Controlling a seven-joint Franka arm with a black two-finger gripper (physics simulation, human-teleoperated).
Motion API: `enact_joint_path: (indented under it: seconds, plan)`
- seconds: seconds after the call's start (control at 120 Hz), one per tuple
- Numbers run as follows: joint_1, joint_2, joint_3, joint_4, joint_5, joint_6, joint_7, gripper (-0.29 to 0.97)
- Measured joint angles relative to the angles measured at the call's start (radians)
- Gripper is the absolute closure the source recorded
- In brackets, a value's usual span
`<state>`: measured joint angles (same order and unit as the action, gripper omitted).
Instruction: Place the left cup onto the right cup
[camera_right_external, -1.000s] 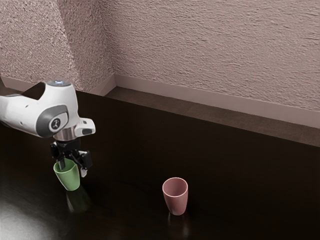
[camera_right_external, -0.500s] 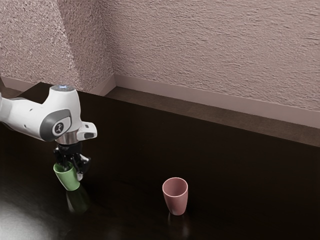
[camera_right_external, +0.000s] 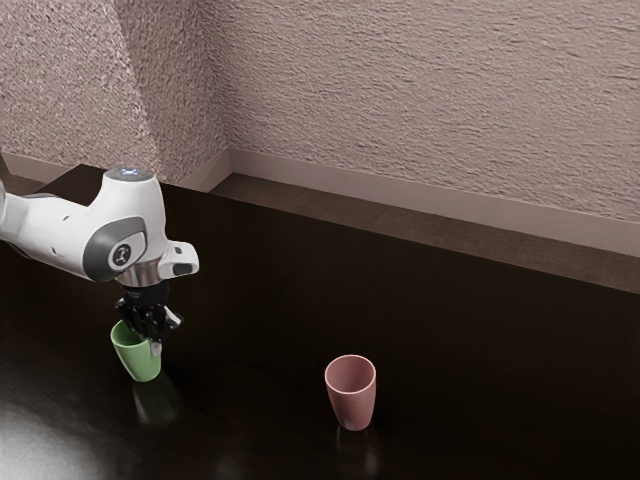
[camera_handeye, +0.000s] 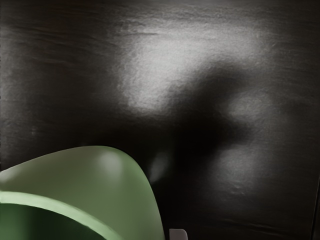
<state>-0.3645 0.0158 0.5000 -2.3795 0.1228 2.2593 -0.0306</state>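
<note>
A green cup (camera_right_external: 135, 357) stands on the dark table at the exterior view's left, tilted slightly. My gripper (camera_right_external: 147, 337) reaches down from above onto its rim on the side facing the pink cup, and the fingers are shut on the rim wall. In the wrist view the green cup (camera_handeye: 75, 192) looms right under my hand, over the shiny tabletop. The pink cup (camera_right_external: 350, 391) stands upright and open-topped, well off toward the exterior view's right, with nothing on it.
The dark glossy table (camera_right_external: 450, 340) stretches between the two cups. A textured wall with a pale baseboard (camera_right_external: 430, 205) runs behind the table's far edge.
My fingers have closed in from a wide stance onto the green cup's rim, and the hand has turned a little. The pink cup has not moved.
</note>
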Motion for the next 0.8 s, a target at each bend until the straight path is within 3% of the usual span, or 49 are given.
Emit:
enact_joint_path:
  seconds: [0.608,0.8]
  plan:
    - [0.009,0.006,-0.019,0.274,0.004,-0.203,-0.011,0.78]
    - [0.017,0.013,-0.071,0.328,-0.003,-0.229,-0.017,0.78]
